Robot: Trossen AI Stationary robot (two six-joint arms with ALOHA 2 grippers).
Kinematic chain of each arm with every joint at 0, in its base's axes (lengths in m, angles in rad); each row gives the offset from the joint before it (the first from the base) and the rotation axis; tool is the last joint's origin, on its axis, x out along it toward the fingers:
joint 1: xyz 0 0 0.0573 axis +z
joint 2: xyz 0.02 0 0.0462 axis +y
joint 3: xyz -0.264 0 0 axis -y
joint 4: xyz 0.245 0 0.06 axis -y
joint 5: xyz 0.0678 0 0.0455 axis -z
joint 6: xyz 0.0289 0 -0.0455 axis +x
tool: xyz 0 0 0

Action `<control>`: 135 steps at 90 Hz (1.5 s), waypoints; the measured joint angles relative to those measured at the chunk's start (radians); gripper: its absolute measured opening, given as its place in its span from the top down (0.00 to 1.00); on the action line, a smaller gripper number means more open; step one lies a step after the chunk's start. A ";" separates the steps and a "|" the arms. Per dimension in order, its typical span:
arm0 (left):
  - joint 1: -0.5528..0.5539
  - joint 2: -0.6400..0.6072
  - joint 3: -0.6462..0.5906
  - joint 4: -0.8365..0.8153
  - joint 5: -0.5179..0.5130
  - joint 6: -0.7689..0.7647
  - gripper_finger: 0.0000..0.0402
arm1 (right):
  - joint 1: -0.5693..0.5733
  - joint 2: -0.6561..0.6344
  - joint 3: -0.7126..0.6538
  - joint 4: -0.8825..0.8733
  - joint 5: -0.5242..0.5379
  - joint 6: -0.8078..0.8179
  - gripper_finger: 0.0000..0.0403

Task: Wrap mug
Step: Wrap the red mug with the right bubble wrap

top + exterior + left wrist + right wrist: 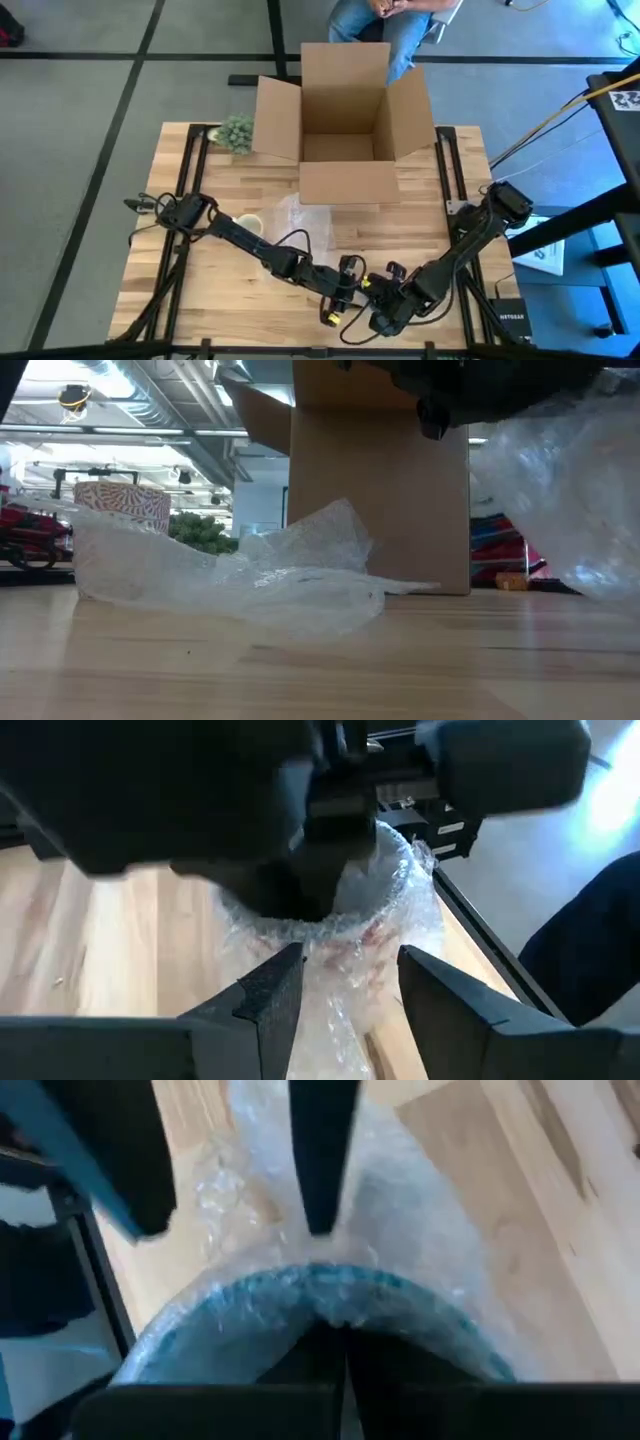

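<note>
Wrapping looks well under way: you have the mug (345, 905) already sheathed in bubble wrap (405, 915), held off the desk (200, 290) at its near edge between both arms. Your right pincer (335, 1345) is pinched shut on the mug's wrapped rim, one finger inside. Your left pincer (345, 990) sits just beneath the mug, jaws parted with the loose tail of wrap hanging between them, gripping nothing yet. What's left, I'd judge: gather and tuck that tail. A second mug (122, 507), more wrap (290, 575) and the open cardboard box (345, 120) lie well beyond the pincers
</note>
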 joint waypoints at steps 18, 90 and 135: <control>0.000 0.000 0.000 0.000 0.002 0.001 0.63 | 0.001 -0.011 0.181 -0.161 -0.002 -0.025 1.00; 0.002 -0.001 0.000 0.003 0.001 -0.005 0.63 | -0.017 -0.005 0.049 -0.126 -0.196 0.033 1.00; 0.008 -0.002 0.000 0.001 -0.002 -0.014 0.63 | -0.084 0.107 0.006 0.027 -0.222 -0.074 1.00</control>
